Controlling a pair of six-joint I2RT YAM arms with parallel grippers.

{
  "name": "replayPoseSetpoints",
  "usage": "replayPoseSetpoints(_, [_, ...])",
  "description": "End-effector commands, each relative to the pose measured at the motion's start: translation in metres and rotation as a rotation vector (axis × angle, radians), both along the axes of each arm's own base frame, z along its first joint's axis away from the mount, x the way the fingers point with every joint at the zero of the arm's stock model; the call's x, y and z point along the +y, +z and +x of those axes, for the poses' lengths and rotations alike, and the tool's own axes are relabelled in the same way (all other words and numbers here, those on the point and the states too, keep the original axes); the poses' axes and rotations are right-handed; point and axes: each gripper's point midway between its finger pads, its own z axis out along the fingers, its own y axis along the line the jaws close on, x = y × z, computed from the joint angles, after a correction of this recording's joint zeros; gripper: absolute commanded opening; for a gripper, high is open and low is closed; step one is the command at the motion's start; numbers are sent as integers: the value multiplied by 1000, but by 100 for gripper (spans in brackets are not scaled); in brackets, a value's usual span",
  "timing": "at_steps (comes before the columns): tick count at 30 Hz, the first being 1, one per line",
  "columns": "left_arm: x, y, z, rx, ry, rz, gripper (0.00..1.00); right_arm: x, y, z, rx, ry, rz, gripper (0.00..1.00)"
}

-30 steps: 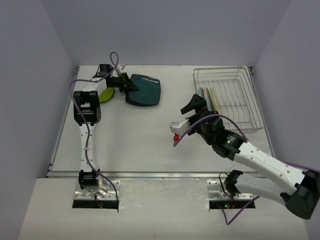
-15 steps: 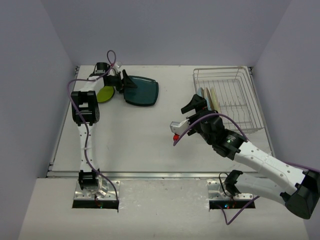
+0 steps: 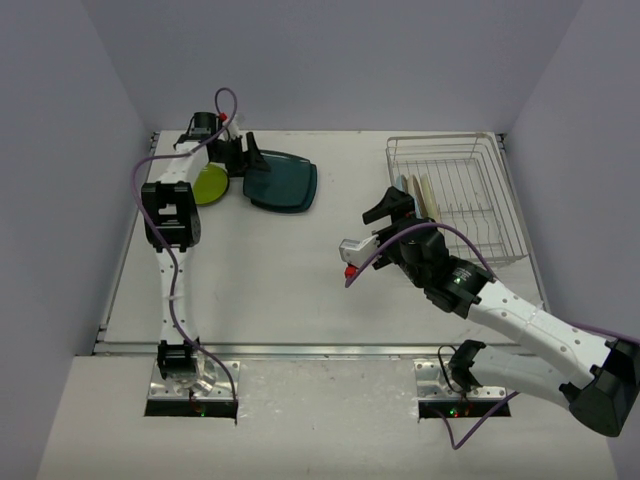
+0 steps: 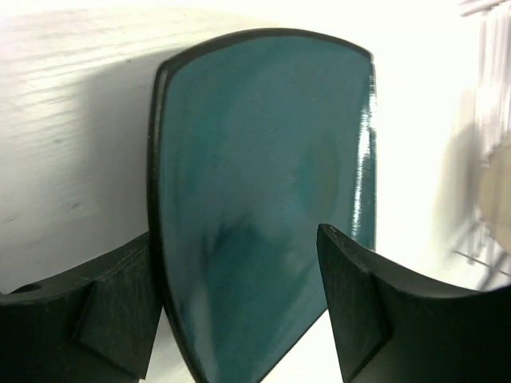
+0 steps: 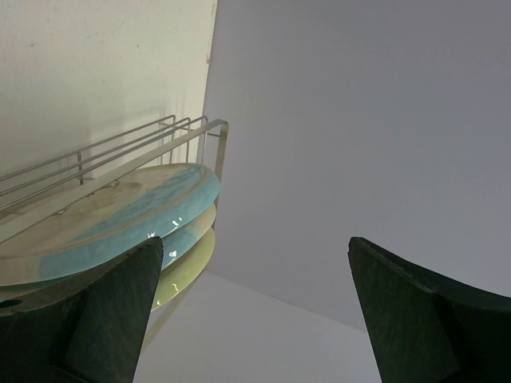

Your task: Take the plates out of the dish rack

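Has green plate (image 3: 210,186) and teal plates (image 3: 285,186) down by the parted left claw (image 3: 243,160), more plates (image 3: 415,195) in the rack (image 3: 470,175) ahead of the gaping right claw (image 3: 388,206).

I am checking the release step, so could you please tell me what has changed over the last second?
The left gripper opened and let go of the dark teal plate, which now lies on another teal plate beside the lime-green plate; the gripper drew back slightly toward the far edge. The right gripper stays open by the dish rack, whose remaining plates have not moved.
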Motion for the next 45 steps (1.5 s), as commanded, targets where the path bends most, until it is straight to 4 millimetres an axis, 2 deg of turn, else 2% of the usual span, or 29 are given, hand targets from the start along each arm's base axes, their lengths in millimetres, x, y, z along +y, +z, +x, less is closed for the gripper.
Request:
replayPoseSetpoints(1, [2,47,6,-138,-6,139,69,1,20,4,-37,-25,68,99])
replayPoseSetpoints(5, [-2,35,-2,-115,-13,200,69,0,20,3,-35,-29,76,99])
replayPoseSetpoints(7, [-17,30,-9,-97,-47,201,69,-1,20,2,-36,-31,78,99])
replayPoseSetpoints(13, [-25,20,-15,-67,-59,203,69,-5,20,1,-37,-46,85,99])
replayPoseSetpoints(18, [-27,26,-11,-85,-49,205,70,-8,19,-1,-31,-54,88,99])
replayPoseSetpoints(22, [-18,31,-9,-101,-18,246,71,-10,19,-2,-31,-60,90,99])
replayPoseSetpoints(24, [-12,39,-7,-129,2,269,71,-11,19,-3,-28,-63,95,99])
replayPoseSetpoints(28, [-12,58,-5,-191,9,270,71,-13,17,-4,-25,-68,98,99])
replayPoseSetpoints(34, [-13,62,-18,-153,3,254,68,-13,19,-3,-29,-76,126,99])
replayPoseSetpoints(36, [-16,77,-26,-180,19,216,68,-12,24,-1,-19,-97,158,99])
replayPoseSetpoints(38, [-17,115,-34,-271,35,190,68,-19,31,2,0,-182,265,99])
replayPoseSetpoints(40, [-19,139,-42,-347,38,177,68,-27,45,7,17,-255,381,99])
replayPoseSetpoints(43, [-16,183,-58,-460,45,192,69,-47,58,10,47,-373,623,99])
replayPoseSetpoints(45, [-12,206,-74,-516,47,221,70,-69,73,7,88,-442,749,99])
